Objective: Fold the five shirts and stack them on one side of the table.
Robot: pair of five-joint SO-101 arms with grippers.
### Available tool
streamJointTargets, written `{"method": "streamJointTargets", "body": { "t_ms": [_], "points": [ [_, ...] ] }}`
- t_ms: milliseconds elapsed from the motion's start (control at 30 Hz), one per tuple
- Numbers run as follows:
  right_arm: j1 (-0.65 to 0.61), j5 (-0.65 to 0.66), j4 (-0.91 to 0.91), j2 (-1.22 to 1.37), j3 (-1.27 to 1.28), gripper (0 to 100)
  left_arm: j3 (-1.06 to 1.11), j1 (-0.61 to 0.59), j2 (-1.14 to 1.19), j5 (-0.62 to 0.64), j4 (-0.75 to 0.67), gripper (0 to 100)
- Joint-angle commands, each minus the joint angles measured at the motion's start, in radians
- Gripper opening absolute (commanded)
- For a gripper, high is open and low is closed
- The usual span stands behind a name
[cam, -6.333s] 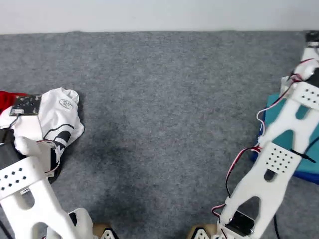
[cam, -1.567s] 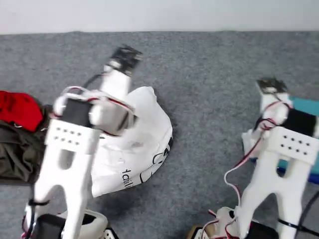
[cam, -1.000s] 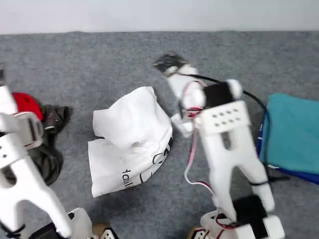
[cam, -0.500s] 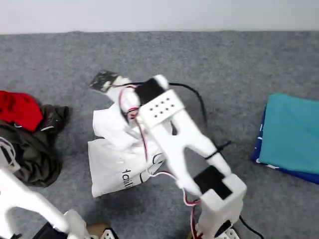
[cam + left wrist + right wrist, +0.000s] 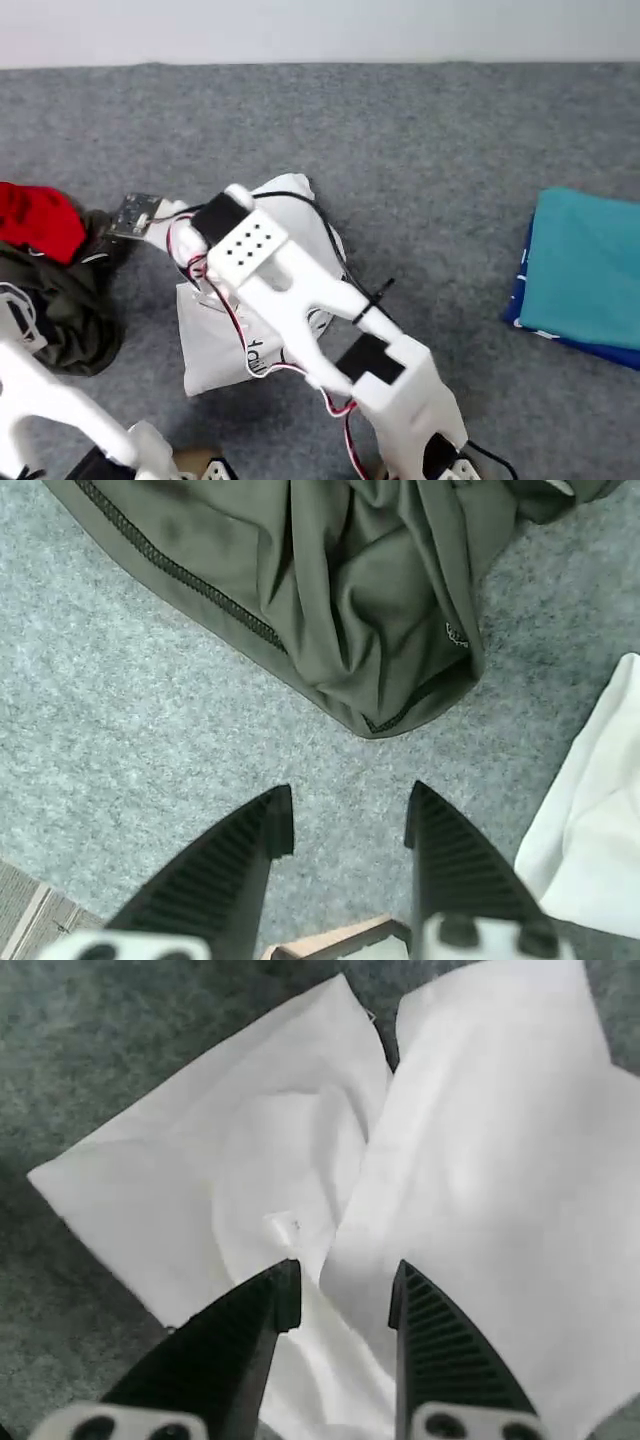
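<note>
A crumpled white shirt (image 5: 305, 225) with black print lies left of the table's middle. My right arm (image 5: 300, 300) stretches across it from the front. My right gripper (image 5: 343, 1295) hangs open just above the white shirt (image 5: 480, 1160), holding nothing. An olive shirt (image 5: 60, 300) and a red shirt (image 5: 38, 218) lie heaped at the left edge. My left gripper (image 5: 345, 825) is open over bare carpet, near the olive shirt (image 5: 340, 590), with the white shirt's edge (image 5: 600, 830) beside it. A folded teal shirt (image 5: 585, 262) rests on a folded blue one (image 5: 520, 310) at the right edge.
The grey carpeted table (image 5: 430, 140) is bare at the back and between the white shirt and the teal stack. My left arm (image 5: 30, 385) stands at the front left corner. A pale wall runs along the far edge.
The white shirt was dragged from the left pile to the middle and let go. My left arm drew back left. My right arm swung from the teal stack across to above the white shirt.
</note>
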Motion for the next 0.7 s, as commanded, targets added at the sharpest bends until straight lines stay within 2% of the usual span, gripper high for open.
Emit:
{"method": "streamJointTargets", "body": {
  "t_ms": [0, 100, 200, 333, 533, 667],
  "points": [
    [0.018, -0.008, -0.053, 0.025, -0.055, 15.9, -0.005, -0.005, -0.032, -0.009, -0.017, 19],
    [0.051, -0.006, -0.113, 0.064, -0.057, 12.7, -0.005, -0.005, -0.032, -0.009, -0.015, 19],
    [0.085, 0.012, -0.15, 0.084, -0.057, 0.0, -0.005, -0.005, -0.032, -0.009, -0.015, 19],
    [0.166, 0.055, -0.13, 0.079, -0.06, 0.9, -0.005, -0.005, -0.032, -0.009, -0.012, 19],
    [0.318, 0.058, 0.004, 0.038, -0.198, 1.0, -0.004, -0.005, -0.032, -0.009, -0.012, 19],
    [0.348, 0.11, 0.127, 0.044, -0.31, 1.0, -0.004, -0.002, -0.032, -0.009, -0.015, 19]
  ]
}}
